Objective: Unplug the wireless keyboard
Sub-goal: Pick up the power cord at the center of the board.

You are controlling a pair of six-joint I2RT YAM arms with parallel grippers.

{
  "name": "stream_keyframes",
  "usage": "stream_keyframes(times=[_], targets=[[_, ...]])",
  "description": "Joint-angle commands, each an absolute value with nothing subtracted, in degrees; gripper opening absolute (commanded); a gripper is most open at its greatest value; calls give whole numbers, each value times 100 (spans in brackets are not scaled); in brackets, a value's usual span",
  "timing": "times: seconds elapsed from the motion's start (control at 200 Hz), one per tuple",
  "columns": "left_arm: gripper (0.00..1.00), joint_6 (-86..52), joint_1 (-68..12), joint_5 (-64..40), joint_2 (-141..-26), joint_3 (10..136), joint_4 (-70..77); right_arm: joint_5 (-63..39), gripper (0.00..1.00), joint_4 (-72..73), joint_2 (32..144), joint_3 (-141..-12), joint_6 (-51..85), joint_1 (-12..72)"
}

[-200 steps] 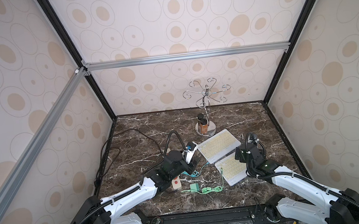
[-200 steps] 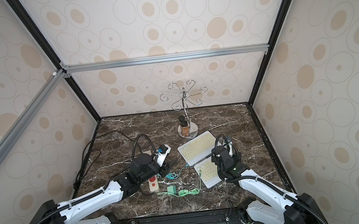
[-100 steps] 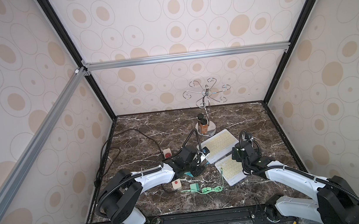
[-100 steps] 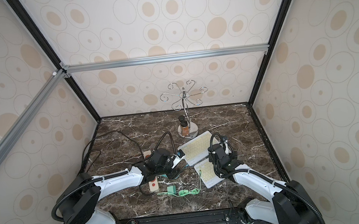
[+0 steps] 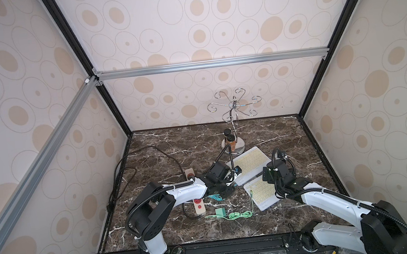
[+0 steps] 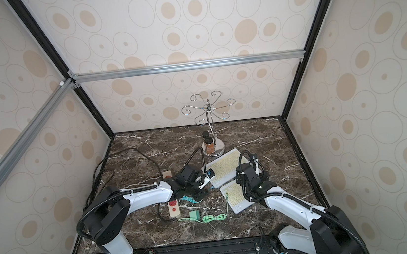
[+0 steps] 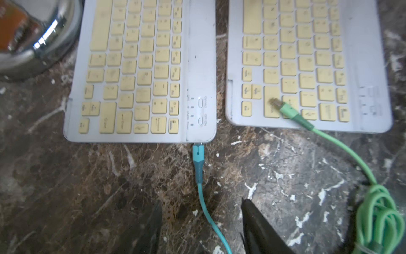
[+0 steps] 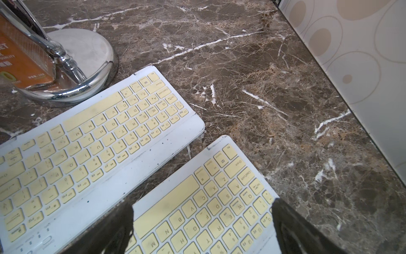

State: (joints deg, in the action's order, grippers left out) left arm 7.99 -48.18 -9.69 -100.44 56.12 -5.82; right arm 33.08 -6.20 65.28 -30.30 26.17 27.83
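Two white wireless keyboards with yellow keys lie side by side. The far keyboard (image 5: 248, 162) (image 7: 140, 72) (image 8: 87, 140) has a teal cable plug (image 7: 198, 158) in its end edge. The near keyboard (image 5: 263, 194) (image 7: 307, 66) (image 8: 197, 211) carries a loose green cable plug (image 7: 292, 113) lying on its keys. My left gripper (image 7: 201, 202) (image 5: 230, 181) is open and straddles the teal cable just behind the plug, without touching it. My right gripper (image 8: 203, 204) (image 5: 269, 177) is open above the near keyboard's keys and holds nothing.
A chrome hook stand (image 5: 234, 119) with two brown bottles (image 5: 230, 139) stands just behind the far keyboard. A beige power strip (image 5: 198, 206) with a black cord lies under my left arm. A coiled green cable (image 5: 240, 215) and a green adapter (image 5: 220, 211) lie near the front.
My left arm has reached to the right, bringing its gripper up to the far keyboard's end and the teal cable. My right gripper has shifted slightly over the keyboards.
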Motion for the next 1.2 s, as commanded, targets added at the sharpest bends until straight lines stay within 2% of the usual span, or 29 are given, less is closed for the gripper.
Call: stream_keyframes(times=[0.0,0.12,0.265,0.495,0.92,1.195], targets=[[53,540,-4867,-252,-10288,5838,-1219,3295,98,-641,6482,-3058,2532,2776],[46,325,-4891,-79,-10547,5984,-1455,3279,98,-670,6543,-3102,2525,2772],[42,289,-4957,-173,-10665,5999,-1494,3287,98,-677,6521,-3094,2526,2775],[28,172,-5018,-150,-10784,6125,-1814,3276,97,-660,6522,-3092,2522,2769],[18,115,-5106,-422,-10997,6327,-2241,3278,98,-686,6606,-3138,2518,2777],[5,179,-5102,-461,-11086,6443,-2249,3261,97,-697,6577,-3129,2519,2776]])
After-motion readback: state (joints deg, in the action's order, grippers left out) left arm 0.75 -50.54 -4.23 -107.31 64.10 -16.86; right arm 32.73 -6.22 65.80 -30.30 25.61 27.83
